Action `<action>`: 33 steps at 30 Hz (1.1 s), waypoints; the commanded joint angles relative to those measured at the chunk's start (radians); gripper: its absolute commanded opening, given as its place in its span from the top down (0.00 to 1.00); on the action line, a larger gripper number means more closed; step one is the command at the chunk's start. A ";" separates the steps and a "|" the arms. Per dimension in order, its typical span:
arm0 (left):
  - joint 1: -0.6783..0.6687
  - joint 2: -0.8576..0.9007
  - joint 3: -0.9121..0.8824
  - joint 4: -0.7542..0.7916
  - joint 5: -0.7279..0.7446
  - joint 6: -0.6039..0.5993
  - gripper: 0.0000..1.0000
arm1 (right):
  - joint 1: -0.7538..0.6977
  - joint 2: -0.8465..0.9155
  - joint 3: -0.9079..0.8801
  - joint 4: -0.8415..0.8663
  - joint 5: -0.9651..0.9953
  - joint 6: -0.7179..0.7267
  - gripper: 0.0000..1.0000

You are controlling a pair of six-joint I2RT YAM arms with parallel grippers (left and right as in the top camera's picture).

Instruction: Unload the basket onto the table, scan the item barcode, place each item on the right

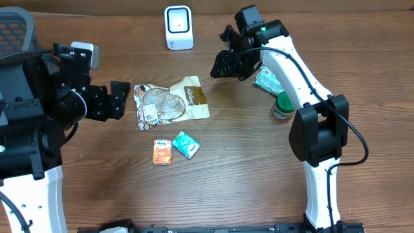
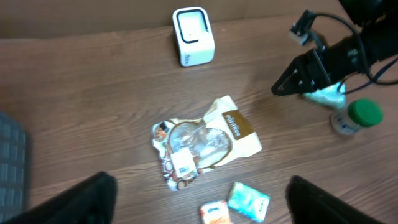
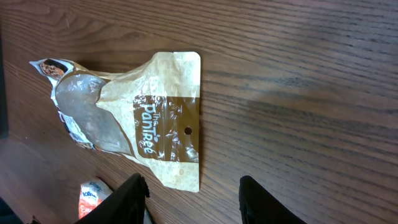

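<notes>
Assessed as early stage: nothing lifted, nothing presented to the barcode scanner [image 1: 178, 27], which stands upright at top centre of the overhead view. All left to do: grasp, carry, turn the code toward the scanner window.

Located at centre of the overhead view: snack pouch [image 1: 171, 102], lying flat on the wood-grain table [image 1: 259, 181], well apart from the scanner. Kraft-paper header with a brown printed band and punched hang hole; crinkled clear film over the body; glossy and creased. White label [image 2: 182, 163] at the pouch's lower-left end, likely the barcode, too small to read.

Left gripper [image 1: 123, 99] just left of the pouch, fingers spread wide, holding nothing. Right gripper [image 1: 218, 68] up and to the right of the pouch, fingers parted, likewise empty.

Also noted below the pouch: small orange packet [image 1: 162, 152] and teal packet [image 1: 185, 144], side by side, soft foil. At right of frame, green-lidded bottle [image 1: 282, 105] beside a teal pouch [image 1: 266, 79], partly hidden under the right arm.
</notes>
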 commanded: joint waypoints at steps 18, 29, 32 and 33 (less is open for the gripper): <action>-0.077 0.442 0.014 -0.050 0.089 -0.222 0.95 | -0.004 -0.043 0.028 -0.014 0.010 -0.011 0.53; -0.159 0.669 0.005 0.044 0.091 -0.305 0.96 | -0.004 -0.043 0.028 -0.040 0.010 -0.011 0.53; -0.160 0.715 0.005 0.076 0.093 -0.315 0.96 | -0.004 -0.043 0.027 -0.043 0.010 -0.011 0.53; -0.160 0.729 0.005 0.083 0.094 -0.315 0.96 | -0.004 -0.043 0.027 -0.043 0.010 -0.011 0.53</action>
